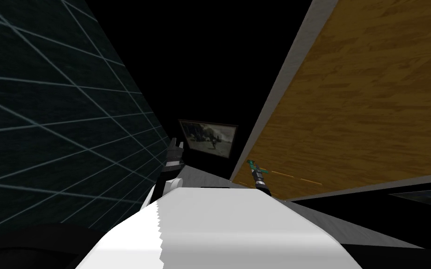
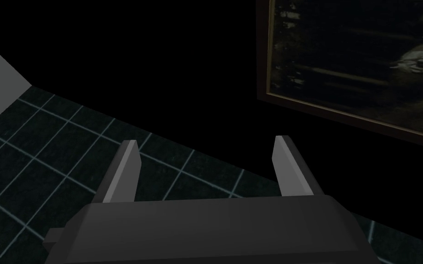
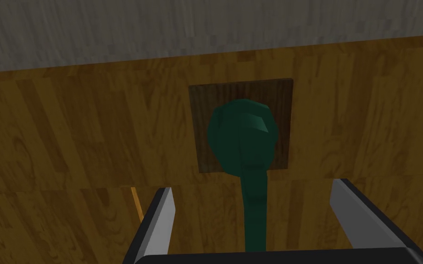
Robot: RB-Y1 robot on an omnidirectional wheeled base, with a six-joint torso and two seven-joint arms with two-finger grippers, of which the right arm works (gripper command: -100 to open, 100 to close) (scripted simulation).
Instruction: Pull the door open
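I'm hovering my right gripper (image 3: 252, 188), fingers apart, astride the green lever handle (image 3: 242, 133) at centre frame on the wooden door (image 3: 68, 137), left gripper (image 2: 206, 144) likewise spread, and I'm worrying a shallow grip will slip off its stem when pulling.

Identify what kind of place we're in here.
Probably indoors in a house, right at a doorway: a wood-grain door with a green lever handle on a dark plate, a framed picture ahead, and a dark tiled surface on the left.
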